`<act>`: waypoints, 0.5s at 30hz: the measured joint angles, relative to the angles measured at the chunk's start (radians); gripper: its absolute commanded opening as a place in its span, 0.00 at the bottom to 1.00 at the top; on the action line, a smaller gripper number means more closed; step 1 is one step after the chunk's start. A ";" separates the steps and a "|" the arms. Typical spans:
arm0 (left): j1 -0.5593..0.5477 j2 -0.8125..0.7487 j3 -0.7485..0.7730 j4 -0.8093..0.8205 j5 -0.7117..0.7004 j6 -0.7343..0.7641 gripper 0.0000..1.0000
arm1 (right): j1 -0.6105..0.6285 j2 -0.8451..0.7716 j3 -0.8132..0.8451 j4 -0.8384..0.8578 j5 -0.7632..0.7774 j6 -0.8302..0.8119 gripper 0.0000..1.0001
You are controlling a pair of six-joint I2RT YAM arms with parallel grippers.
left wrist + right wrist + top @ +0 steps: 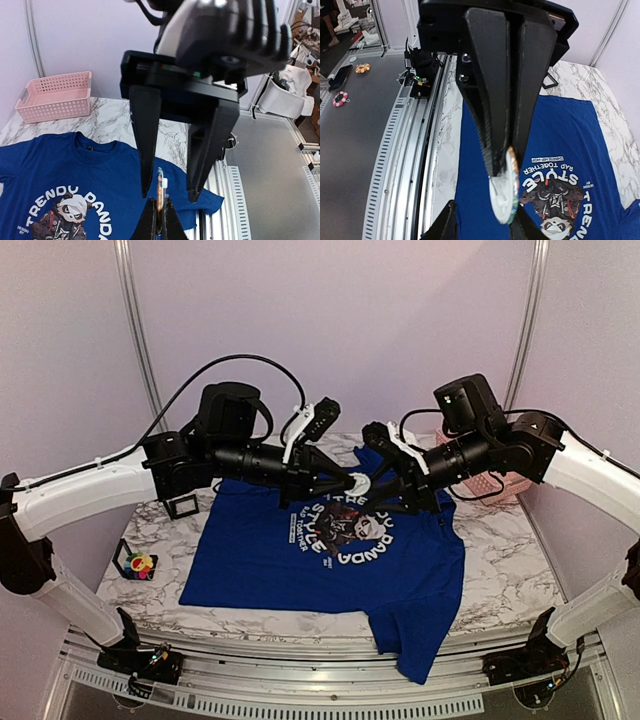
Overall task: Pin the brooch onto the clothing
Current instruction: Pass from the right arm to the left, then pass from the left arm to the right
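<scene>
The brooch is a small disc with a white back and a multicoloured rim. It is held in the air above the chest print of the blue T-shirt, which lies flat on the table. My left gripper is shut on the brooch, seen edge-on in the left wrist view between my own fingertips. My right gripper is open. Its fingers stand on either side of the brooch without touching it. The right wrist view shows the brooch pinched by the left gripper over the shirt.
A pink lattice basket stands at the back right, also in the left wrist view. A black frame holder with a coloured flower piece sits at the table's left edge, and another black frame lies behind it. One sleeve hangs over the front edge.
</scene>
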 measured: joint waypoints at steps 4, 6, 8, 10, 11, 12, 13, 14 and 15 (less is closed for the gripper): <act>0.024 -0.029 -0.074 0.169 0.013 -0.096 0.00 | -0.026 -0.099 -0.184 0.232 -0.042 0.081 0.44; 0.028 -0.045 -0.108 0.254 0.021 -0.141 0.00 | -0.038 -0.149 -0.275 0.392 -0.064 0.143 0.44; 0.029 -0.060 -0.138 0.341 0.029 -0.186 0.00 | -0.048 -0.187 -0.358 0.560 -0.094 0.216 0.44; 0.028 -0.069 -0.164 0.414 0.029 -0.219 0.00 | -0.055 -0.206 -0.410 0.682 -0.114 0.282 0.44; 0.026 -0.073 -0.180 0.451 0.029 -0.235 0.00 | -0.056 -0.206 -0.426 0.737 -0.122 0.318 0.44; 0.024 -0.076 -0.192 0.478 0.027 -0.247 0.00 | -0.057 -0.203 -0.438 0.798 -0.125 0.363 0.45; 0.023 -0.078 -0.200 0.495 0.026 -0.256 0.00 | -0.058 -0.201 -0.443 0.836 -0.127 0.395 0.46; 0.021 -0.079 -0.209 0.517 0.025 -0.267 0.00 | -0.058 -0.196 -0.451 0.912 -0.127 0.449 0.48; 0.020 -0.079 -0.215 0.534 0.024 -0.277 0.00 | -0.058 -0.195 -0.453 0.939 -0.128 0.470 0.49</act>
